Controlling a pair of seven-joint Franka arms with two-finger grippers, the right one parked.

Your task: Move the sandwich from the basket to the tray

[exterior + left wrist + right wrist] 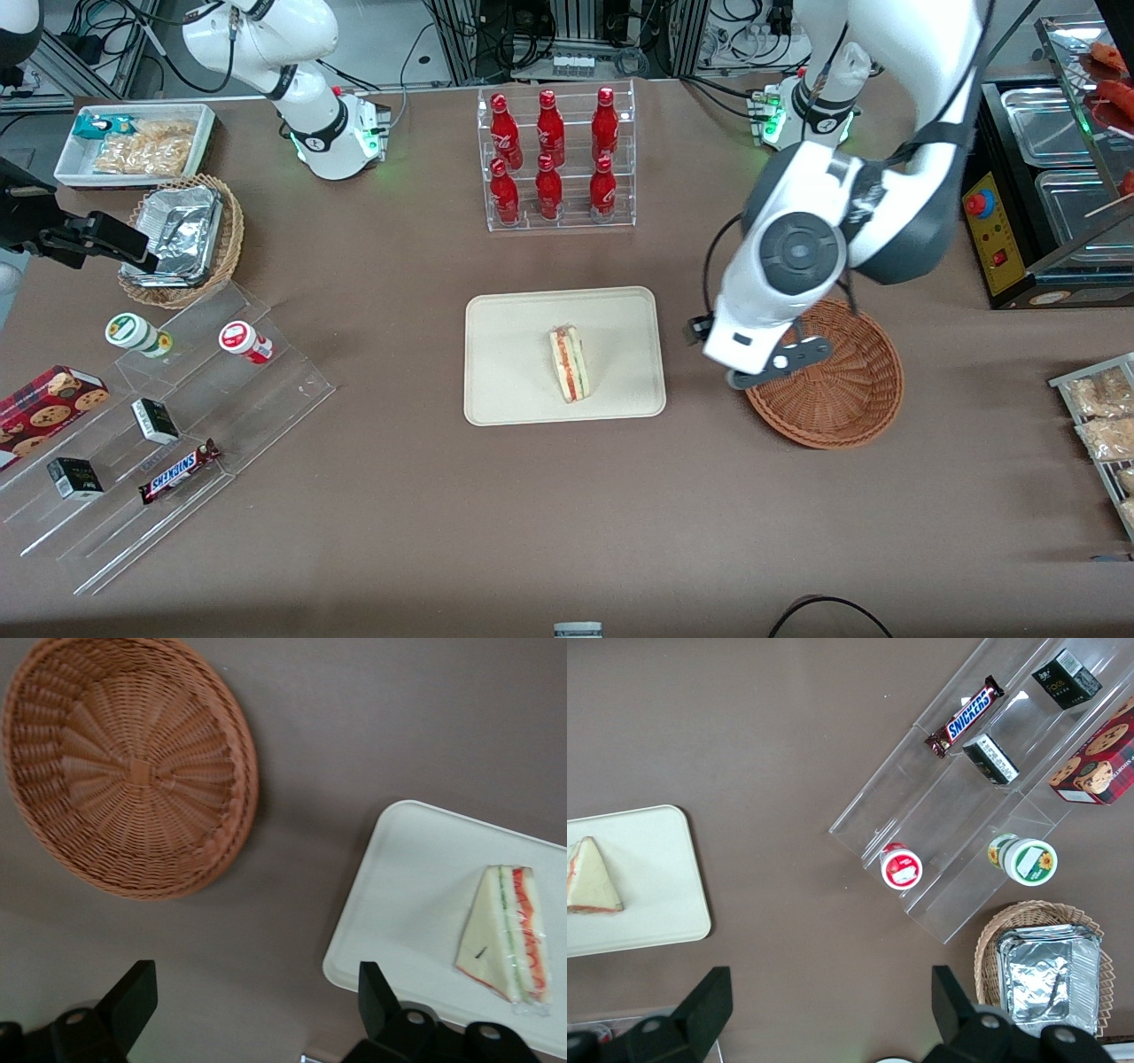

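The sandwich (569, 363) lay on the tray (505, 390), near its middle, so the placing itself looked done. It stood upright on a narrow side with its layered cut edge showing, which is probably how a wedge settles when let go from just above. The gripper (760, 370) hung above the counter (443, 523) between the tray and the basket (850, 416), over the basket's nearer rim, with its fingers (133, 997) spread apart and nothing between them. That suggested a release already made and an arm drawing clear of the tray.

The tray was a flat cream rectangle of smooth plastic with rounded corners and a low rim, enough to stop a light thing sliding off. Beside it, toward the working arm's end of the counter, the basket was a round, shallow bowl of reddish-brown wicker, its weave radiating from the centre, and held nothing. The sandwich was a pale triangular wedge with red and green layers, wrapped in what looked like clear film. The counter was matte brown.
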